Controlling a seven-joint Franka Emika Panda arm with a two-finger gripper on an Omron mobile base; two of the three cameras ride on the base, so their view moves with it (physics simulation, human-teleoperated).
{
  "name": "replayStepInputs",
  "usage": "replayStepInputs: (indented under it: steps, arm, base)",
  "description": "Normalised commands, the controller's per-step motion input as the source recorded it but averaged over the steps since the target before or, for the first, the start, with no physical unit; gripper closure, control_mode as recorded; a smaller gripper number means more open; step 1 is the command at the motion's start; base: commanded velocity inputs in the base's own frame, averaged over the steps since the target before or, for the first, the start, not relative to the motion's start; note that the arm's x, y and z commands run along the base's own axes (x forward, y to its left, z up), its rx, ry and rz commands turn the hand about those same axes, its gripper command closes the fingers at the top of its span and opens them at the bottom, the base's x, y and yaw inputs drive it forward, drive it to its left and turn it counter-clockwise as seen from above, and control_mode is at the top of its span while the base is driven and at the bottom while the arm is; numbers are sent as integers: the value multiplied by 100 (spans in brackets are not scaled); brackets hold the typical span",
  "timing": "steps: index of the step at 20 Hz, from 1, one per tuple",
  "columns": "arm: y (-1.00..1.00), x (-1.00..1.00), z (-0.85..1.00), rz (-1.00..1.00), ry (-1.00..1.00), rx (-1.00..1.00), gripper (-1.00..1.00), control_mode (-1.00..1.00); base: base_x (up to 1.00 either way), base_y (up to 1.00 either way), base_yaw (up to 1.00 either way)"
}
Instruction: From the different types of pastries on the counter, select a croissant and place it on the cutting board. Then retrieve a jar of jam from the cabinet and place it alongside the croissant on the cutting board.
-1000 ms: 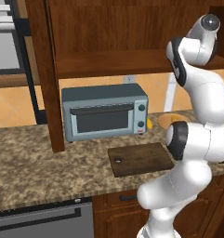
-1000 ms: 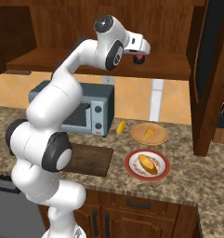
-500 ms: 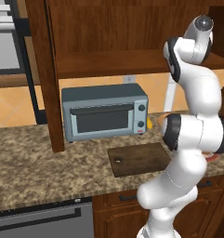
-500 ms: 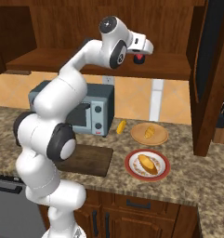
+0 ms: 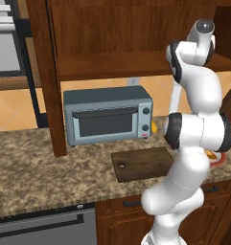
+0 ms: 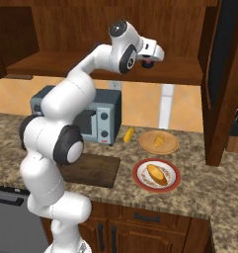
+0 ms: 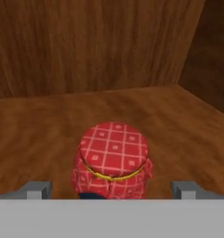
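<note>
Speckled brown granite forms the table (image 6: pixel 199 197), with dark wooden fronts below and a dark wood cabinet (image 5: pixel 112 28) hung above it. Toward the left stands a grey-blue toaster oven (image 5: pixel 107 115) against the back wall. Just in front of it, near the table's front edge, lies the dark cutting board (image 5: pixel 143 163), bare, its small hole near the middle of the left edge. Right of the oven, by the back wall, a small yellow pastry (image 6: pixel 129 134) lies on the granite. Next comes a round tan disc (image 6: pixel 159 142) carrying a golden pastry (image 6: pixel 160 140). In front of the disc sits a red-rimmed white plate (image 6: pixel 156 175) with another golden pastry piece (image 6: pixel 157 174) on it.

Up on the cabinet's shelf (image 7: pixel 48 125) stands the jar of jam (image 7: pixel 112 162), red with a checked cloth top tied by a yellow band, toward the shelf's right end near the side wall. The hand (image 7: pixel 111 189) is at the shelf, jaws spread wide, one fingertip (image 7: pixel 36 189) on either side of the jar and neither touching it.
</note>
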Motion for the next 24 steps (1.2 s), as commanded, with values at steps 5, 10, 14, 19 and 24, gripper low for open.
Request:
replayStepInputs:
  steps: [5, 10, 14, 19, 24]
  arm:
    - [-13, 31, -27, -2, 0, 0, -100, -100]
    - [-2, 27, -21, -2, 0, 0, 100, -100]
    - [0, 13, -11, 0, 0, 4, 100, -100]
    - [0, -7, -6, 0, 1, 6, 100, -100]
    - [0, -97, 0, 0, -10, 4, 100, -100]
  base:
    - [0, 0, 0]
    - [0, 0, 0]
    - [0, 0, 0]
    - [0, 0, 0]
    - [0, 0, 0]
